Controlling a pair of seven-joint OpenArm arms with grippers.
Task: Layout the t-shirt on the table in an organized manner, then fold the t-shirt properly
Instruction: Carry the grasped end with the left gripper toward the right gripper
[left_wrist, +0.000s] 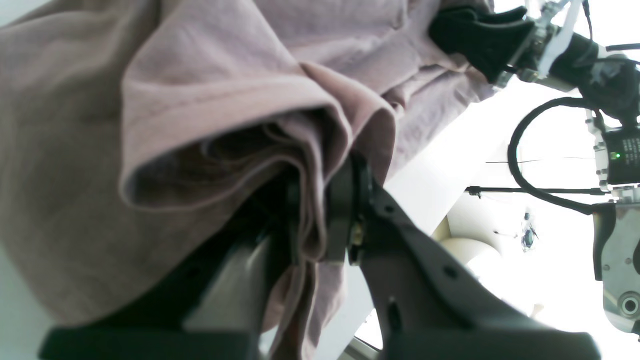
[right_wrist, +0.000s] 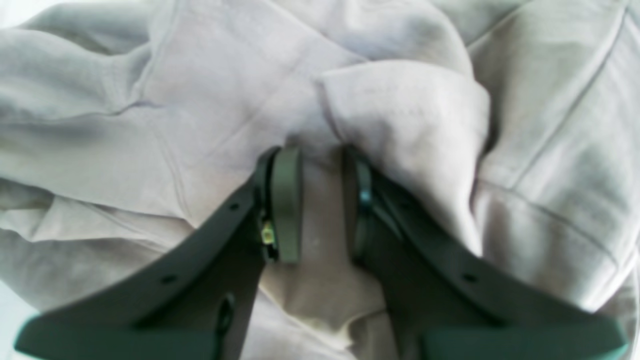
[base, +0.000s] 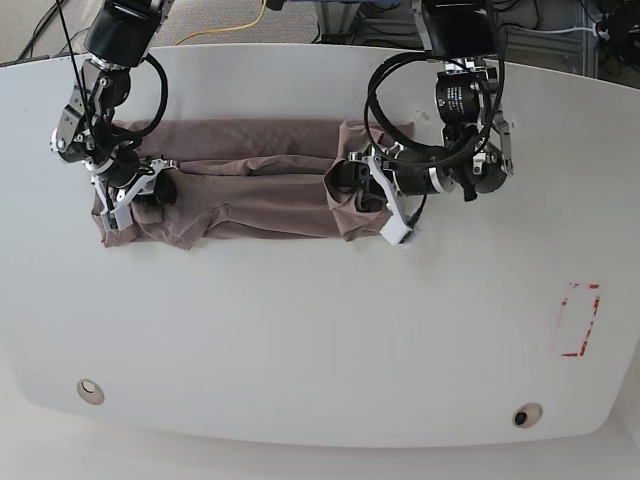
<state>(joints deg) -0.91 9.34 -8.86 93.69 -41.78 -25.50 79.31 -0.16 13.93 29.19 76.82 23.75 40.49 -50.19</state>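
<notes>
Base view: I see the t-shirt (base: 250, 190) stretched, rumpled, on the table (base: 320, 330); left gripper (base: 345, 180) and right gripper (base: 150, 190) both pinch it.

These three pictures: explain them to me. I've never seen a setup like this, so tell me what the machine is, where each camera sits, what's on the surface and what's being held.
It is a robot with two arms working over a white table. The wide picture looks down from above. The other two come from small cameras on the arms' wrists, each looking along its own claw.

On the table lies one mauve-brown t-shirt, stretched sideways between the arms and bunched at both ends. A red dashed rectangle is marked near one edge, away from the cloth.

The left claw, on the right in the overhead picture, is shut on a gathered fold of the shirt. The right claw also has cloth pinched between its fingers. So both arms hold the shirt, one at each end.
</notes>
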